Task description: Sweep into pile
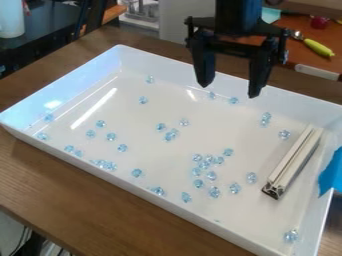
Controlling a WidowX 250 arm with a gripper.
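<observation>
In the camera view, the gripper (pixel 229 90) hangs at the upper right of the frame, over the far side of the white tray (pixel 229 240), its two fingers apart with nothing between them. The blue beads (pixel 214 192) lie scattered over the tray floor: a loose cluster right of the middle of the frame, smaller groups near the tray's lower left wall, and single ones towards the far wall and at the lower right. The white bar (pixel 292 161), which looks like the sweeping tool, lies at a slant on the tray floor at the right, its dark end towards the bottom of the frame.

So the step in hand seems to be picking up the bar; the sweeping itself is yet to be done. The next move probably calls for bringing the gripper right and down over the bar, lining the fingers up across its narrow width, and closing on it without knocking the nearby beads
</observation>
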